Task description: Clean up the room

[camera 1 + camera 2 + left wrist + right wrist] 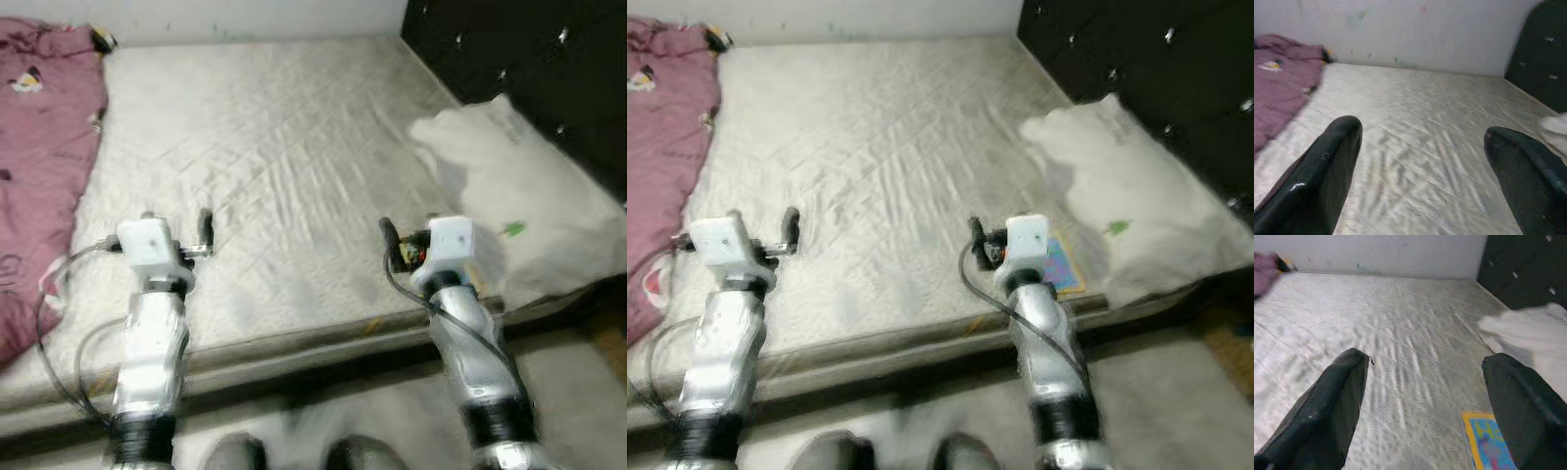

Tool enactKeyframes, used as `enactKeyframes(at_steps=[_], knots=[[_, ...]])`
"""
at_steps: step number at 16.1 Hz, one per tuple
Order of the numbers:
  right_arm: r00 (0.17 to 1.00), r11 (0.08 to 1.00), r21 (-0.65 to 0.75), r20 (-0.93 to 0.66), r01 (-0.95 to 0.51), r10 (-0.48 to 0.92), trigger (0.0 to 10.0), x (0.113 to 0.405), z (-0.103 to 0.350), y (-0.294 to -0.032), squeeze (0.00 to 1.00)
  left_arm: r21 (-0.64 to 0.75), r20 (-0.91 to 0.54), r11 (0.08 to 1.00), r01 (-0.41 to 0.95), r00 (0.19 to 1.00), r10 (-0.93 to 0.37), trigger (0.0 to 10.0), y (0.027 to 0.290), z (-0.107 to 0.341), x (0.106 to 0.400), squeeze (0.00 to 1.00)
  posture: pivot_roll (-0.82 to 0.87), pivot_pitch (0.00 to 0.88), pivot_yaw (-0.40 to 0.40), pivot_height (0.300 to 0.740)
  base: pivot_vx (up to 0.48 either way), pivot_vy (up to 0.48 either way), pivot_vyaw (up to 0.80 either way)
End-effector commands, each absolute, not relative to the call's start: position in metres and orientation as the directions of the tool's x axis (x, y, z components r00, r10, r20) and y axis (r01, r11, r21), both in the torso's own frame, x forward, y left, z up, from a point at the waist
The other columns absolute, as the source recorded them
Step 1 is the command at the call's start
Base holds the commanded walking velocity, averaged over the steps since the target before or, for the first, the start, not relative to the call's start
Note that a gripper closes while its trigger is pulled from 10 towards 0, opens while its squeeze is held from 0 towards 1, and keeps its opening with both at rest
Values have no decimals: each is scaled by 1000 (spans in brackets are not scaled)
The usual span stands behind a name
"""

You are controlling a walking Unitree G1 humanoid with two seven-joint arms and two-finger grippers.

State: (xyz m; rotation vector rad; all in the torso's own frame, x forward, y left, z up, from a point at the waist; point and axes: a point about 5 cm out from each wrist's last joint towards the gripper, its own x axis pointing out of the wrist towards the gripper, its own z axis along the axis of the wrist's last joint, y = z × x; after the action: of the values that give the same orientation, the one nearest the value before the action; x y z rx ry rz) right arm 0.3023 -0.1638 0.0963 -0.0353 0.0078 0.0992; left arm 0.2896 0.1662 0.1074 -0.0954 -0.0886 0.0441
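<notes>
Colourful booklet (1488, 443) beside right pincer (1425, 396); both pincers apart, left pincer (1420, 166) empty.

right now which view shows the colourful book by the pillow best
The right eye view: the book lies flat on the mattress beside the pillow, partly behind the right claw. The right wrist view shows a corner of it; the left eye view hides it.

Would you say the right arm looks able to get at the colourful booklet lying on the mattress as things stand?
Probably yes: the right gripper, fingers open, hovers just short of the booklet, with bare mattress between; the pillow lies beside it, not over it.
</notes>
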Motion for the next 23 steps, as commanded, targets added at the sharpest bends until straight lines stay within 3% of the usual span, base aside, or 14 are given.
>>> enactKeyframes(at_steps=[1, 23], knots=[[995, 995, -29, 0, -95, 95, 10000, 304, 99, -164, 0, -85, 84, 995, -47, 995, 54, 10000, 170, 108, 290, 0, 7, 75, -52, 740, 0, 480, 0], [995, 994, -29, -9, -103, 103, 10000, 307, 98, -163, 0, -86, 86, 995, -46, 995, 54, 10000, 169, 109, 293, 0, 9, 70, -52, 740, 0, 480, 0]])
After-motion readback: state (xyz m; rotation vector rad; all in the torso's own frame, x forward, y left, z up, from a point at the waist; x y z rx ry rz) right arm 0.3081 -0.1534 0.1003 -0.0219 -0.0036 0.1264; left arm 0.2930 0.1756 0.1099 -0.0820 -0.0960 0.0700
